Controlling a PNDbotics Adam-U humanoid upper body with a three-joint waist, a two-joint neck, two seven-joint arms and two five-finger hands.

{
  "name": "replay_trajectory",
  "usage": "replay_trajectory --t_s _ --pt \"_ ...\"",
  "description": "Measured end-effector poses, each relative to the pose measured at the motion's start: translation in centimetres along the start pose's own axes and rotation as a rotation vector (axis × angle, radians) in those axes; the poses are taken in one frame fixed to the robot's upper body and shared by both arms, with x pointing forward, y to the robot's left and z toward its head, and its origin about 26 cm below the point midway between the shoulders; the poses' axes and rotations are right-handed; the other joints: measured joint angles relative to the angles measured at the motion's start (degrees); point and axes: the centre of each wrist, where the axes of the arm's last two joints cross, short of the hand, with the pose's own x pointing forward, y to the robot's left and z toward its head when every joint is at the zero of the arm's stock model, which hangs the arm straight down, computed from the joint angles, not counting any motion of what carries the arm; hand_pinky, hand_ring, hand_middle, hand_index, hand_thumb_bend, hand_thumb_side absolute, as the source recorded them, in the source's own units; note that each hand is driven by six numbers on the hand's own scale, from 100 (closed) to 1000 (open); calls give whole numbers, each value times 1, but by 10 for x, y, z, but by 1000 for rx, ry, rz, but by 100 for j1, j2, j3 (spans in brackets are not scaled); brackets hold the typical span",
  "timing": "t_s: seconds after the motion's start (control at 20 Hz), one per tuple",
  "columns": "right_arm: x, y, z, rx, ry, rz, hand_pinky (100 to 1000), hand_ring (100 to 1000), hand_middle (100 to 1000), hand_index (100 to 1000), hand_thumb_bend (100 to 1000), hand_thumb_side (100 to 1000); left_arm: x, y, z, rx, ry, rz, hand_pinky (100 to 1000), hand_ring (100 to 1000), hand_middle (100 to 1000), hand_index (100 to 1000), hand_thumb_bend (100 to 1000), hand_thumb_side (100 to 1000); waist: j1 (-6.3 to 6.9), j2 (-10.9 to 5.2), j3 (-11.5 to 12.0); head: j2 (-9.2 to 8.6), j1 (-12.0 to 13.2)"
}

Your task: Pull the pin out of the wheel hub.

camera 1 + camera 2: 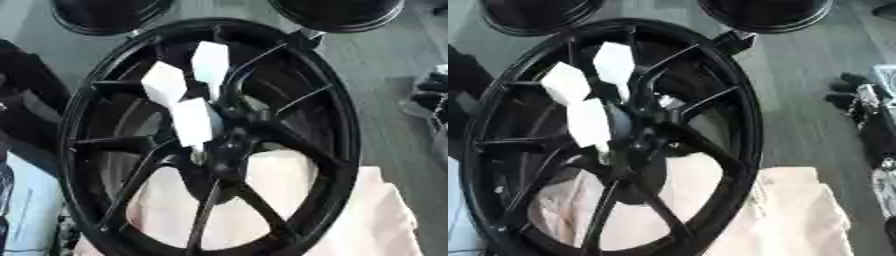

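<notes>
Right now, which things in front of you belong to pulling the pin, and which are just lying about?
For the job:
- black wheel
- its hub
- white pieces at the hub; which one is the pin I cannot tell

Lying about:
- pale cloth under the wheel
- two dark round things at the top

Wheel hub (229, 150): black, spoked, standing tilted on pale cloth, rim filling most of the view.
Pins (194, 122): three white blocky pieces clustered just above the centre, sticking out toward the camera.
</notes>
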Motion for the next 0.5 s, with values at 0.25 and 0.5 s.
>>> replay_trajectory --t_s 0.25,0.5 --pt "0 0 0 0 0 0 880 724 703 825 100 765 0 0 0 -1 -1 0 591 830 759 686 367 685 1 0 0 0 -14" --pt "0 0 0 -1 -1 0 880 724 704 825 100 767 0 0 0 -2 -1 0 592 831 760 687 366 685 1 0 -4 0 -38"
